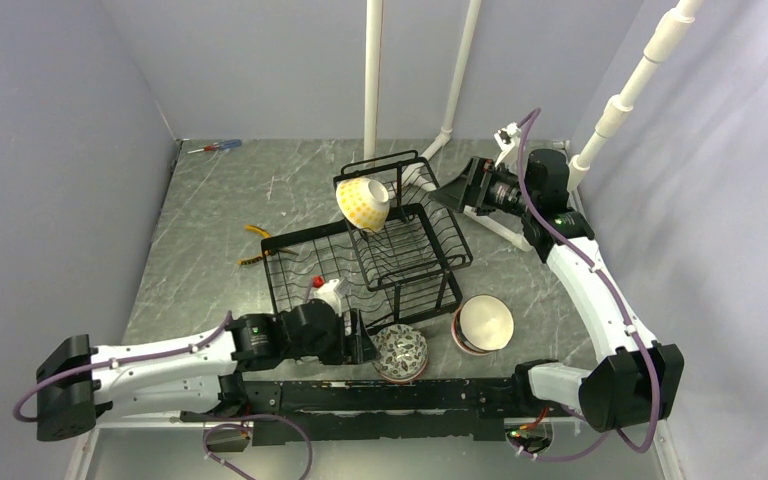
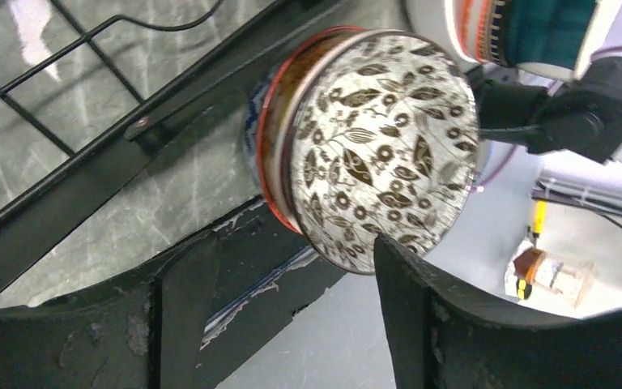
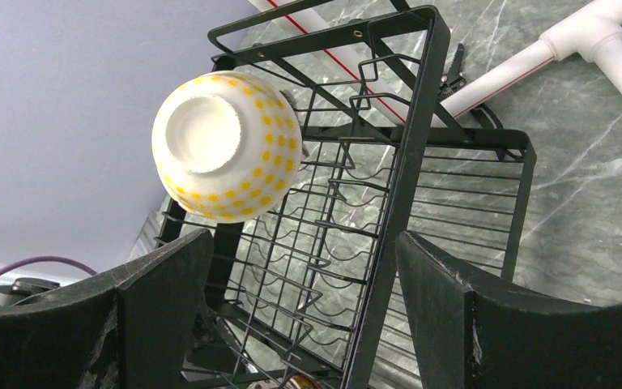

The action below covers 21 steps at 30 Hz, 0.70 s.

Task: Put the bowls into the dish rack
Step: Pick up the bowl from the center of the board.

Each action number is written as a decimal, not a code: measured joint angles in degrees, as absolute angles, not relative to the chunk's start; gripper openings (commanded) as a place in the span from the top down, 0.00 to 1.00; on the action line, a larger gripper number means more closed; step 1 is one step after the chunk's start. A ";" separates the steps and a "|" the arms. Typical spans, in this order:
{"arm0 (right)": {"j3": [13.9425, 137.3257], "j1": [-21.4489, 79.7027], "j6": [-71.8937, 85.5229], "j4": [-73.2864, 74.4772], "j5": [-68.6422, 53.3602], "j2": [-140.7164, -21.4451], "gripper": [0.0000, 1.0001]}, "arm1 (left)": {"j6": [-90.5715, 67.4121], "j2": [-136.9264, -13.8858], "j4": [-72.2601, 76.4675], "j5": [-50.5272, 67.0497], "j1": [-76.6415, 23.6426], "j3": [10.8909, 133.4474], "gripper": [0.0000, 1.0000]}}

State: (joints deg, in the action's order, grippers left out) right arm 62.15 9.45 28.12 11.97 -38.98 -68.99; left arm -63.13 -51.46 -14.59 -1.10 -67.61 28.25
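At the near edge of the table, the left gripper stands spread wide and holds nothing, its tips just short of the leaf-patterned bowl that tops a small stack beside the dish rack. The step in hand looks like taking that top bowl. It would go best with one finger slipped inside the rim and the other outside, pinching only the patterned wall, then lifting straight up so the red-rimmed and blue-and-white bowls under it stay put. From there the lower tray is close, and setting the bowl on edge between the wires should keep it from rolling. In the middle, the yellow dotted bowl already sits tipped on the rack's upper basket, foot outward. To its right a second stack, topped by a white-inside bowl, waits on the table just beside the rack. Farther right, the right gripper hovers beyond the basket with its fingers apart and nothing between them, well clear of the left arm's path. Whether the left gripper's right-hand finger already touches the patterned rim I cannot tell, since it overlaps the rim in the wrist view. The number of bowls in either stack is hard to count. A small white object with a red spot near the rack's near rail is partly hidden by the left wrist, and I cannot name it.
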 measured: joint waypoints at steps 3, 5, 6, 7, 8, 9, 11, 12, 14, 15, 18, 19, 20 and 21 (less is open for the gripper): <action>62.06 9.45 28.10 11.97 -38.98 -68.99 0.12 | -67.59 -55.05 -16.08 -2.90 -68.47 29.56 0.33; 61.95 9.45 28.12 11.97 -38.98 -68.99 0.12 | -70.11 -57.21 -16.67 -3.36 -68.90 30.46 0.40; 61.93 9.45 28.12 11.97 -38.98 -68.99 0.12 | -71.26 -58.06 -16.84 -3.44 -68.99 30.72 0.42; 61.91 9.45 28.12 11.97 -38.98 -68.99 0.13 | -72.05 -58.78 -16.93 -3.55 -69.06 30.89 0.43; 61.91 9.45 28.12 11.97 -39.00 -68.99 0.13 | -72.82 -59.37 -16.99 -3.68 -69.10 31.03 0.45; 61.91 9.43 28.12 11.97 -39.03 -68.99 0.13 | -73.43 -59.96 -17.12 -3.84 -69.10 31.20 0.47; 61.91 9.43 28.14 11.94 -39.05 -68.99 0.13 | -74.43 -60.64 -17.26 -4.12 -69.10 31.38 0.54; 61.87 9.41 28.14 11.92 -39.05 -68.99 0.13 | -74.63 -60.82 -17.28 -4.23 -69.10 31.46 0.57; 61.82 9.39 28.18 11.92 -39.05 -68.97 0.13 | -74.76 -60.99 -17.26 -4.36 -69.10 31.73 0.59; 61.80 9.37 28.21 11.92 -39.05 -68.99 0.13 | -74.72 -61.06 -17.26 -4.38 -69.10 31.92 0.61; 61.69 9.30 28.36 11.94 -39.07 -68.97 0.13 | -74.63 -61.76 -17.17 -4.38 -69.10 32.93 0.68; 61.65 9.28 28.36 11.92 -39.07 -68.97 0.13 | -74.59 -61.98 -17.08 -4.38 -69.10 33.17 0.71; 61.65 9.28 28.36 11.94 -39.07 -68.97 0.13 | -74.54 -62.15 -16.99 -4.38 -69.10 33.34 0.74; 61.65 9.28 28.36 11.94 -39.07 -68.97 0.13 | -74.46 -62.39 -17.02 -4.36 -69.10 33.52 0.77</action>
